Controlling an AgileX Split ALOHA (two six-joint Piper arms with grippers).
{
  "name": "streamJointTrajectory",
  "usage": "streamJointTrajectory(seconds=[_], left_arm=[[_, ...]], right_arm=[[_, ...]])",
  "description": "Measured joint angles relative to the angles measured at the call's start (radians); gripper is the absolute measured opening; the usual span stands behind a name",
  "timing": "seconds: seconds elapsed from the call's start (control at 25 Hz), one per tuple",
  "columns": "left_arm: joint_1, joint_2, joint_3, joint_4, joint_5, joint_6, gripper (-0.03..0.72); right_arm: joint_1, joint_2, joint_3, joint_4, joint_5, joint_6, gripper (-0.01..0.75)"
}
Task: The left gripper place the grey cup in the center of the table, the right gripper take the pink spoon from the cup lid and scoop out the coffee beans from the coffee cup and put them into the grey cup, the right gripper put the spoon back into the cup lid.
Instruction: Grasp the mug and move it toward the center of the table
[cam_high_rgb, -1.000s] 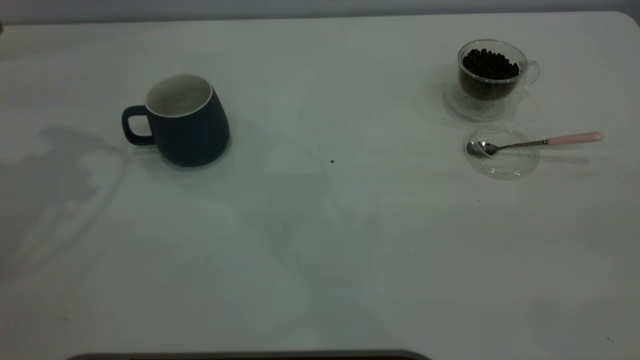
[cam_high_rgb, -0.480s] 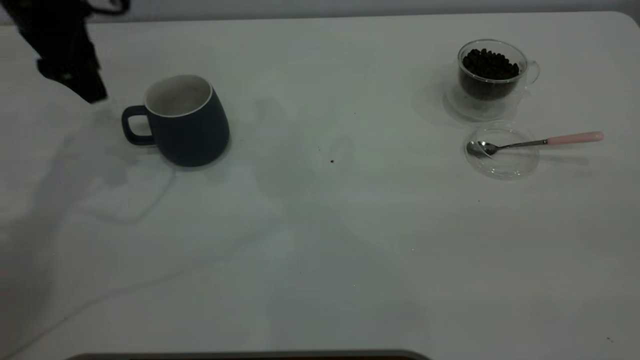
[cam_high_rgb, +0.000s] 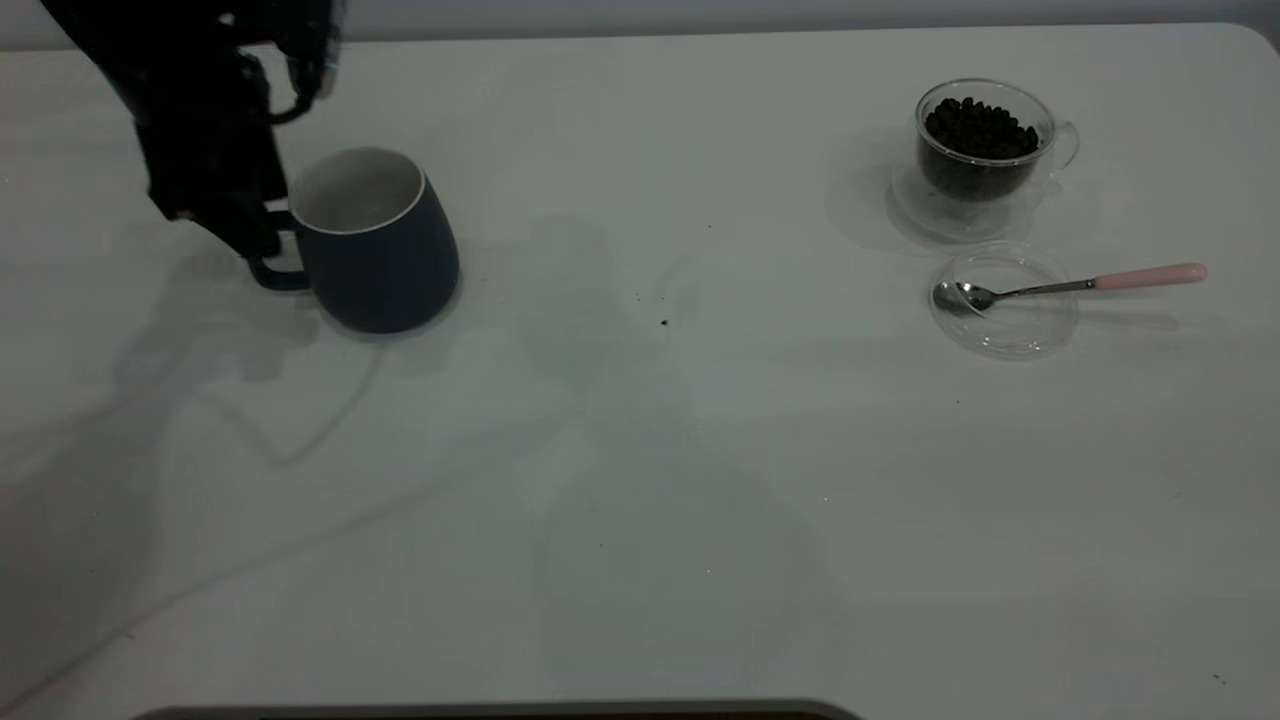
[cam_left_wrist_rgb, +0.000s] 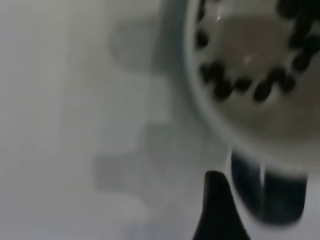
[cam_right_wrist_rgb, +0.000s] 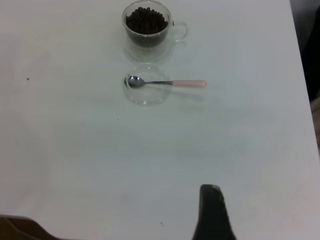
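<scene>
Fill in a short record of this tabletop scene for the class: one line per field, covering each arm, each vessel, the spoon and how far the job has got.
left gripper: at the grey cup's handle, fingers unclear
right gripper: away from the spoon, only partly seen
grey cup: upright, left part of the table, not yet centred
coffee cup: on its clear saucer, holding coffee beans
pink spoon: bowl resting in the cup lid, handle sticking out
stage: first step just starting

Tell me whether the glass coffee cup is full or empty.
Full. The coffee cup holds coffee beans heaped almost to its rim, and it stands upright on its clear saucer.
</scene>
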Motion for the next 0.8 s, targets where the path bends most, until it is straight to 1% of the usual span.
streamJointTrajectory(seconds=[0.2, 0.32, 0.48, 0.72, 0.8], left_arm=[[-0.031, 0.013, 0.0, -0.086, -0.047, 0.141, 0.567], [-0.056, 0.018, 0.0, -0.146, -0.072, 0.19, 0.567], [-0.094, 0.025, 0.0, -0.192, -0.101, 0.201, 0.567], [-0.173, 0.026, 0.0, -0.209, -0.164, 0.201, 0.567], [-0.193, 0.026, 0.0, -0.245, -0.19, 0.201, 0.567]], right_arm=[[0.0, 0.0, 0.0, 0.0, 0.0, 0.0, 0.564], [0.0, 0.0, 0.0, 0.0, 0.0, -0.001, 0.564], [0.0, 0.0, 0.0, 0.0, 0.0, -0.001, 0.564], [0.0, 0.0, 0.0, 0.0, 0.0, 0.0, 0.564], [0.0, 0.0, 0.0, 0.0, 0.0, 0.0, 0.564]])
